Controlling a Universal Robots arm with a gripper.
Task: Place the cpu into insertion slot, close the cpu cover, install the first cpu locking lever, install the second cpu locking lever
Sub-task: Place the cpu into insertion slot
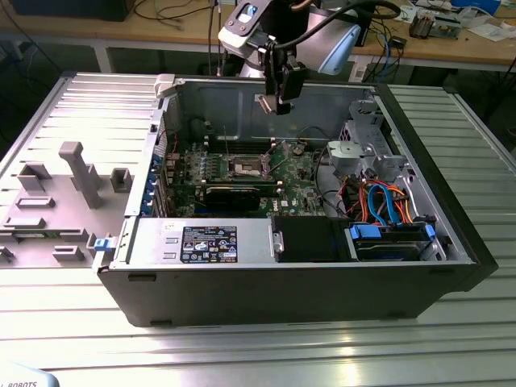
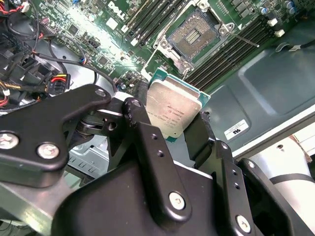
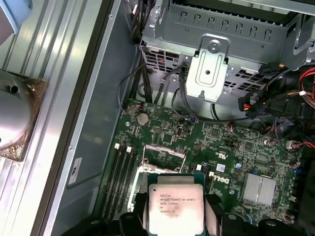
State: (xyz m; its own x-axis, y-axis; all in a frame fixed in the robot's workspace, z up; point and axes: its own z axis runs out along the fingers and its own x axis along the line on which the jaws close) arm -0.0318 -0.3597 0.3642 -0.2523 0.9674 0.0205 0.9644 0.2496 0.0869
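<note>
cpu (image 2: 173, 110) in hand (image 2: 171, 124), over motherboard (image 2: 88, 29), apart from insertion slot (image 2: 193, 37)

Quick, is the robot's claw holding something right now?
Gripper: shut on the cpu, which is up in the air and not yet in the insertion slot.

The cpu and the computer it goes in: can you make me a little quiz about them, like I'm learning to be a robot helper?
1. True or false: the cpu lies in the insertion slot.
2. What does the tool hold? A) a screwdriver B) the cpu C) a fan
3. Fill in: the motherboard around the slot is ____ in colour.
Key: 1 false, the tool holds it up above the board and the slot is empty; 2 B; 3 green.
</note>
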